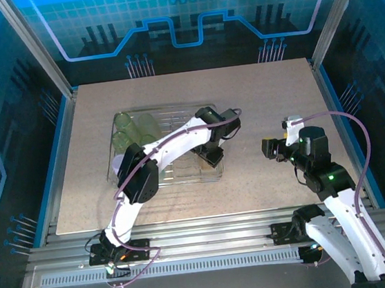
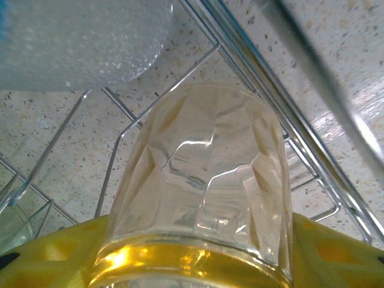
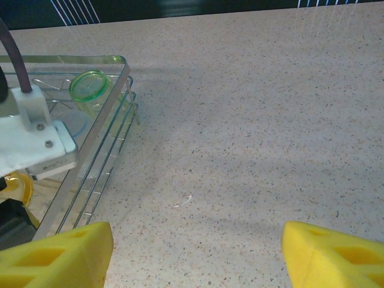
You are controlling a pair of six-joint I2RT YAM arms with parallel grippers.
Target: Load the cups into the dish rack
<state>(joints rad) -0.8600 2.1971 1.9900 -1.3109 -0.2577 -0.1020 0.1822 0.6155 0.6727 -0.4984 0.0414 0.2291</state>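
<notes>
The dish rack (image 1: 171, 109) stands left of the table's middle, with several green cups (image 1: 133, 128) in its far left end. My left gripper (image 1: 212, 155) hangs over the rack's right end. In the left wrist view it (image 2: 198, 267) is shut on a clear faceted cup (image 2: 204, 174), mouth pointing away, just above the rack wires (image 2: 282, 108). A frosted cup (image 2: 78, 42) lies beyond it and a green cup (image 2: 11, 225) sits at the lower left. My right gripper (image 1: 271, 147) hovers over bare table right of the rack, open (image 3: 198, 258) with nothing between its yellow fingers (image 3: 57, 255).
In the right wrist view the rack's rim (image 3: 99, 150) runs along the left, a green cup (image 3: 89, 89) upside down inside it, and the left arm's white wrist (image 3: 30, 141) sits over it. Speckled tabletop (image 1: 263, 94) stretches right of and beyond the rack.
</notes>
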